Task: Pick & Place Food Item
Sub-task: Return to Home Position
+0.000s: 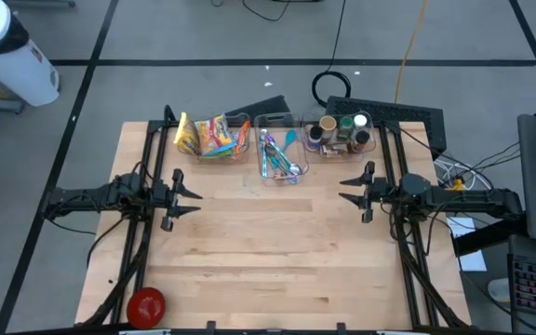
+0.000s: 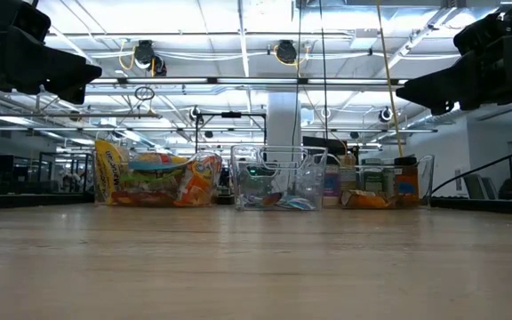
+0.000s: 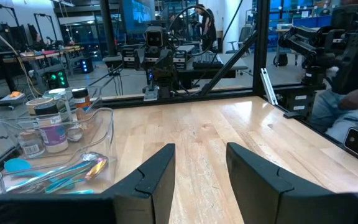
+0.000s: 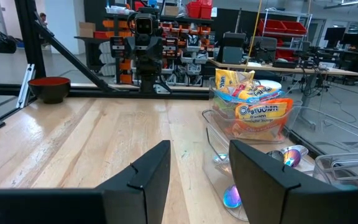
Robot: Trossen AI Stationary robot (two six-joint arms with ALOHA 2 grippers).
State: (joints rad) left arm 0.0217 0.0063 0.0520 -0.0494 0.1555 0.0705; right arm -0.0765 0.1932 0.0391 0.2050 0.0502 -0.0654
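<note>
Snack bags, yellow and orange [image 1: 207, 136], stand in a clear bin at the table's far left; they also show in the low view [image 2: 154, 180] and in the right wrist view [image 4: 253, 109]. A red bowl [image 1: 145, 306] sits at the near left corner. My left gripper [image 1: 192, 197] is open and empty above the table's left side. My right gripper [image 1: 347, 187] is open and empty above the right side. Both face each other across the bare middle.
A clear bin of colourful utensils [image 1: 280, 154] stands at the far middle, and a bin of spice jars [image 1: 341, 133] to its right. A black keyboard [image 1: 394, 113] lies behind them. The wooden table top [image 1: 268, 251] lies bare between the arms.
</note>
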